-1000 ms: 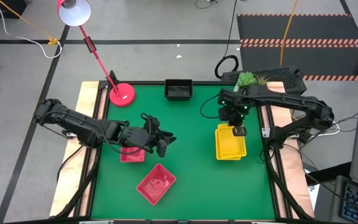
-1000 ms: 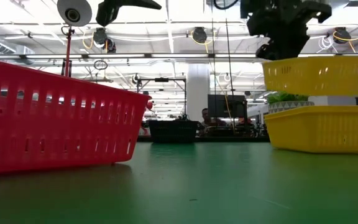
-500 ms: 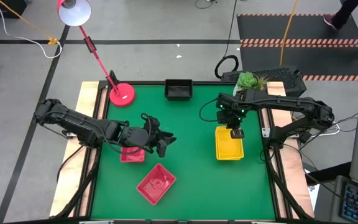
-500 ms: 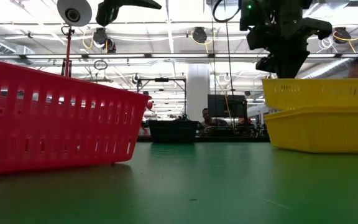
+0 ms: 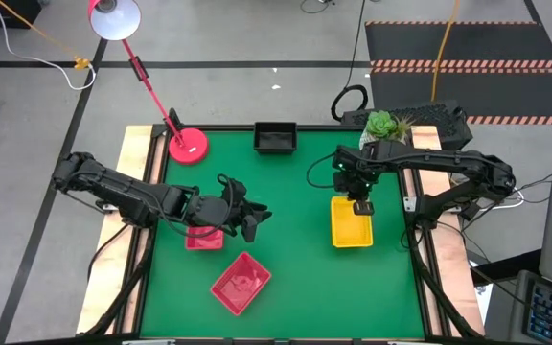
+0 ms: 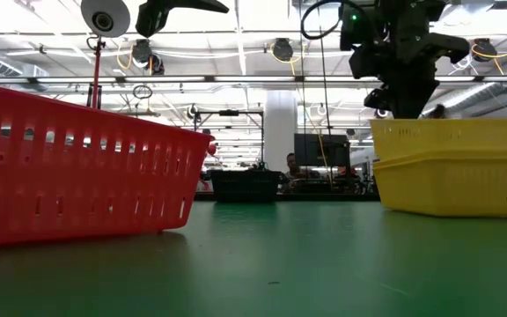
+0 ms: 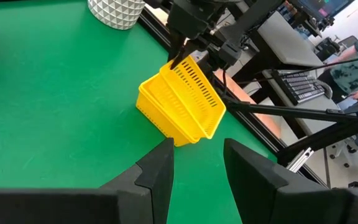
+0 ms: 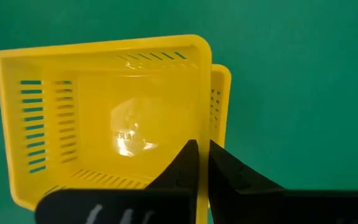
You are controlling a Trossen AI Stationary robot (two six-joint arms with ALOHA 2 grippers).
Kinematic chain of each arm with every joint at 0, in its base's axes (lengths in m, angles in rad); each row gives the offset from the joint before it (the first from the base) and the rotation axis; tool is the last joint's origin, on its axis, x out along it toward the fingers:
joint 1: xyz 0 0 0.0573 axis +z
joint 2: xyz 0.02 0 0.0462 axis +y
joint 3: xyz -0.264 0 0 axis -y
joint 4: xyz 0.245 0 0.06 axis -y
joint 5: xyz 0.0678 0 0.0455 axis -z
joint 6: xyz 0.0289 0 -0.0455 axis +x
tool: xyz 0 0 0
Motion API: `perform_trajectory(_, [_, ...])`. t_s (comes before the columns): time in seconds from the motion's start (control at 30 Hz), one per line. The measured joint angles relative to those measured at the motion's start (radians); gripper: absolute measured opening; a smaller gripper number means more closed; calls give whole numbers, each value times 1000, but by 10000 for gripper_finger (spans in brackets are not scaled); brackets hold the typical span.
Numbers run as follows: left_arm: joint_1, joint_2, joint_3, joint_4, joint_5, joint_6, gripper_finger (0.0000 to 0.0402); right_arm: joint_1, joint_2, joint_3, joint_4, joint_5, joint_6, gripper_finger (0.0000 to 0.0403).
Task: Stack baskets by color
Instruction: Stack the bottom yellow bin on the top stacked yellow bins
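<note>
A loose red basket (image 5: pixel 241 282) lies nearest the front edge. Behind it, the left gripper (image 5: pixel 248 219) hovers with fingers spread, empty, beside another red basket (image 5: pixel 204 237). The right gripper (image 5: pixel 361 205) pinches the rim of a yellow basket (image 5: pixel 351 222), seemingly nested in the stack. Farthest back sits a black basket (image 5: pixel 276 138).

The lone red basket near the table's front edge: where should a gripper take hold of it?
Pinch the red basket by the rim of one wall, coming straight down from above. It sits open side up and turned askew, so the wrist probably needs rotating to straddle that thin wall, one finger inside and one outside.
</note>
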Motion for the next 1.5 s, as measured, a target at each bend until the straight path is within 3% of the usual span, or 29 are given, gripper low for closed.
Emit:
perform_trajectory(0.43, [0, 0, 0, 0, 0, -2, 140, 0, 0, 0, 23, 5, 5, 8])
perform_trajectory(1.0, [0, 0, 0, -1, 0, 0, 140, 0, 0, 0, 22, 7, 35, 41])
perform_trajectory(1.5, [0, 0, 0, -2, 0, 4, 140, 0, 0, 0, 27, 9, 60, 118])
